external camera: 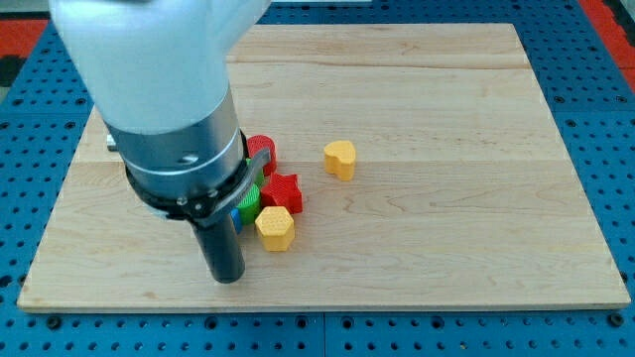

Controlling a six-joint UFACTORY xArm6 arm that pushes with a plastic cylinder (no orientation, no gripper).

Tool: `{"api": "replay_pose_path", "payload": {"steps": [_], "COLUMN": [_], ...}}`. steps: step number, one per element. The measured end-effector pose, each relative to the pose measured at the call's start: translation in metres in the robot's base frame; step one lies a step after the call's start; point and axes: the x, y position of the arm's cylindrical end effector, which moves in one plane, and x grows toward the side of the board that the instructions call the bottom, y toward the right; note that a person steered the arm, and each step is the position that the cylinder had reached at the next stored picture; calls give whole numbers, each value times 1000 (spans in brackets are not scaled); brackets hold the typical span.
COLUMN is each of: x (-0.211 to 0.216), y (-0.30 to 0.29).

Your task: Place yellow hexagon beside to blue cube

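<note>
We are working with a rod instead of a gripper, so nothing is being grasped or released here. Our arm [169, 109] is looming over the bench's [446, 228] left half, and our rod is reaching down toward the bottom edge, left of centre. My tip [227, 278] is resting on the wood just left of the yellow hexagon [275, 227], close to it; we cannot tell whether the two are touching.

The yellow hexagon is sitting at the lower right of a tight cluster of blocks, left of the bench's centre. A red star [284, 188] is lying just above it, touching or nearly so. A green block [250, 201] is showing to the hexagon's upper left, its shape mostly hidden by our arm. A sliver of blue block [237, 213] is peeking out between the rod and the green block, just left of the hexagon; its shape is too covered to tell. Another red block [262, 149] is poking out behind the arm at the cluster's top.

A yellow heart [339, 158] is standing apart, right of the cluster, near the bench's centre.

No containers are showing on the bench.
</note>
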Motion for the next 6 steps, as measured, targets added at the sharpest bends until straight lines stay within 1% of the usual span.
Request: {"api": "replay_pose_path", "payload": {"steps": [1, 2, 3, 4, 5, 6], "x": [-3, -20, -32, -33, -40, -43], "y": [46, 109, 126, 88, 87, 69]}}
